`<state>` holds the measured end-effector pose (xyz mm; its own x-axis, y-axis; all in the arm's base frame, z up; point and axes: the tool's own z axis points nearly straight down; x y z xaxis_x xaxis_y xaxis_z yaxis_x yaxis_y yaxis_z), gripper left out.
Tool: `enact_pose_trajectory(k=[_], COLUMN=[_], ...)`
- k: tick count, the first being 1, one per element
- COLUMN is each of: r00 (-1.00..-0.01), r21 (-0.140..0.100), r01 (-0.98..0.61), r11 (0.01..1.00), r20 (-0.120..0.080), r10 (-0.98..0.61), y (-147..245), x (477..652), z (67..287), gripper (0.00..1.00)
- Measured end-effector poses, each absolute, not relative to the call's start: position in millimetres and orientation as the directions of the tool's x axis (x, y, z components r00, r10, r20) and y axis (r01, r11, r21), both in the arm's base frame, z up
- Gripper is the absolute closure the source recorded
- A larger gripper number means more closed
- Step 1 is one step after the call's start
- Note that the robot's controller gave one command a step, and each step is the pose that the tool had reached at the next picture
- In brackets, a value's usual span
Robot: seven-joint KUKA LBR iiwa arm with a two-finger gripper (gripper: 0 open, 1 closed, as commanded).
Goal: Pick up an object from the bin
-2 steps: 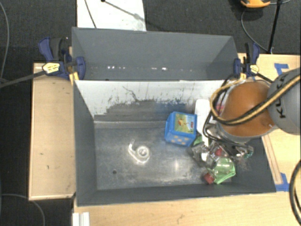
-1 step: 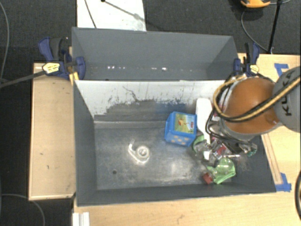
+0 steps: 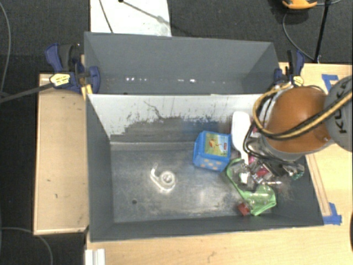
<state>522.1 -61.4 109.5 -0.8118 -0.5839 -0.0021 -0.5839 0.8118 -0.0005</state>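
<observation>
The gripper [image 3: 255,174] sits low in the bin [image 3: 132,148], at its right side, about halfway down my view. It hangs under the round orange cover [image 3: 292,117] on the wrist. I cannot tell if it is open or closed, because the cover and the cables hide too much of it. I do not see anything held in it.

The thing closest to it is a green see-through plastic piece [image 3: 260,199]. It lies on the bin floor, right under the gripper and a little toward the bottom of my view. I cannot tell if the two are touching. Its long side runs on a slant, from up and left to down and right. A small red bit [image 3: 242,207] lies at its lower left end.

A blue box [image 3: 212,150] is near, on the left of the gripper. A white thing [image 3: 240,128] stands just above the gripper in my view, by the sloping wall. A small clear ring [image 3: 164,179] is well apart, far to the left.

I think the green piece is the one to go for. The gripper would need to close across its thin side, not along the slant.
</observation>
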Motion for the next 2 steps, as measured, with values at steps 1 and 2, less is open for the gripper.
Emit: enact_pose_trajectory(k=[1,2], r00=[-0.812,-0.813], r21=[-0.001,0.004], r01=[-0.583,-0.582], r11=[0.812,0.813], r20=[-0.003,0.002], r10=[-0.583,-0.582], y=[-61.1,-60.5], x=[521.8,520.2], z=[118.1,130.6], gripper=[1.00,1.00])
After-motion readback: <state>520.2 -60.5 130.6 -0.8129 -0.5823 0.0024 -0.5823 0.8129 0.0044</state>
